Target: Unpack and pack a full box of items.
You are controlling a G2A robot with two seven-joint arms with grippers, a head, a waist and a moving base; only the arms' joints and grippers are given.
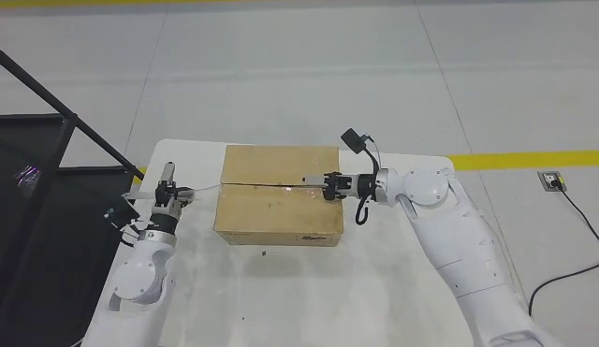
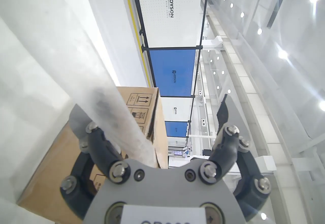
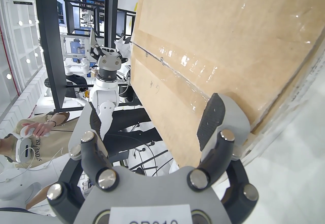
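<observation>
Closed cardboard box (image 1: 279,193) sits mid-table (image 1: 281,291), flaps down, with glossy clear tape (image 3: 177,67) running along the centre seam. The right gripper (image 1: 327,186) is at the seam's right-hand end, just over the top edge. Its jaws are spread wide with nothing between them, and one pad (image 3: 212,118) is close against the box top. The left gripper (image 1: 168,174) is off the box's left end, pointing up. Its jaws are also apart, and a thin translucent film strip (image 2: 76,70) is draped over one finger, not pinched. Handling, as judgement: it's corrugated board, so stiff on the walls but bendy at the flaps. It's probably heavy if full, so it's not a one-gripper lift and is better worked in place. The tape surface looks slick, so pads would likely slip on it. Better holds are a tape end or a flap edge at the seam ends, where there is a lip to pinch. The film looks light, limp and clingy, and could snag on the finger. Contents are hidden, so fragility is unknown.
</observation>
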